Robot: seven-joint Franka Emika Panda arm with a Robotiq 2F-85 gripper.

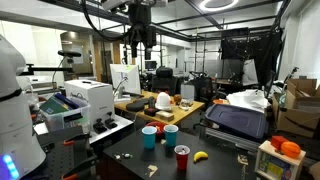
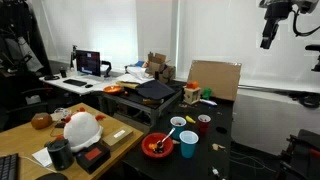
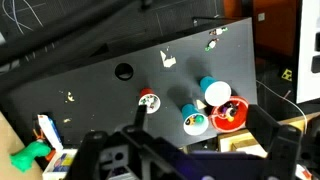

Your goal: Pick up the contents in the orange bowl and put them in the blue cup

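The orange bowl sits on the dark table with small yellow and dark pieces in it. It also shows in both exterior views. A blue cup stands right beside it with something small and green inside; it also shows in an exterior view. A second blue cup with a white top stands beside the bowl. My gripper is open and empty. It hangs high above the table in both exterior views.
A red cup stands apart from the others on the table. A banana lies near the red cup. A white-and-orange domed object sits on a wooden desk next to the table. Small scraps lie scattered on the table.
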